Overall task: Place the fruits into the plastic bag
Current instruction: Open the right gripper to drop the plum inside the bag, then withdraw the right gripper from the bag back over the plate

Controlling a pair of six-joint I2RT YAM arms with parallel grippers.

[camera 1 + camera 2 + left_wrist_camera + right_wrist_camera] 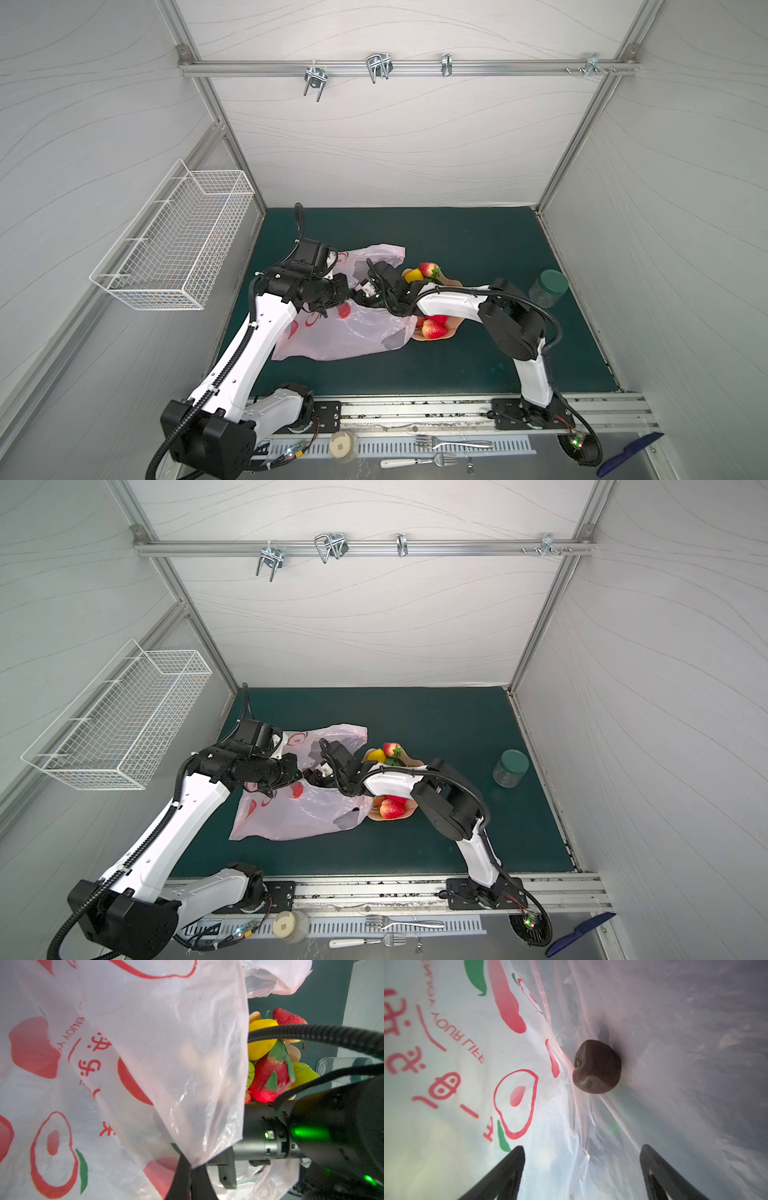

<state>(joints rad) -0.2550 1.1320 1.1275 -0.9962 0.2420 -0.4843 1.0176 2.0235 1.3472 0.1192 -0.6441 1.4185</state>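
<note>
Wire basket (178, 249) hangs on the L wall, far L in both top views.

L gripper (190, 1180): fingers (180, 1178) are together, clamped on a fold of the plastic bag (145, 1043). The film edge runs down between them and drapes across most of the L wrist view. The bag is pale pink w/ red fruit prints + red lettering. It lies on the green mat (478, 365), L of centre in both top views.

R gripper (582, 1147) reaches across the middle into the bag mouth. In the R wrist view its 2 fingers (500, 1174) stand wide apart w/ nothing between them and no grip on anything. Can't tell if the tips touch the film.

1 dark purple fruit (598, 1067) lies inside the bag ahead of the R gripper. It's clear of both fingers and sits in a crease of the film.

Just R of the bag is the peach bowl (453, 330), at the bag's R edge and partly hidden under the R arm. It holds the rest of the fruits:
- lemon (412, 275) + strawberry (428, 269) at the far side
- more strawberries (434, 328) at the near side
- dragon fruit (268, 1076) mid-pile, seen in the L wrist view, w/ a green fruit (303, 1074) beside it

Jar (547, 287) w/ dark green lid is far R on the mat, well apart from the bowl.
</note>
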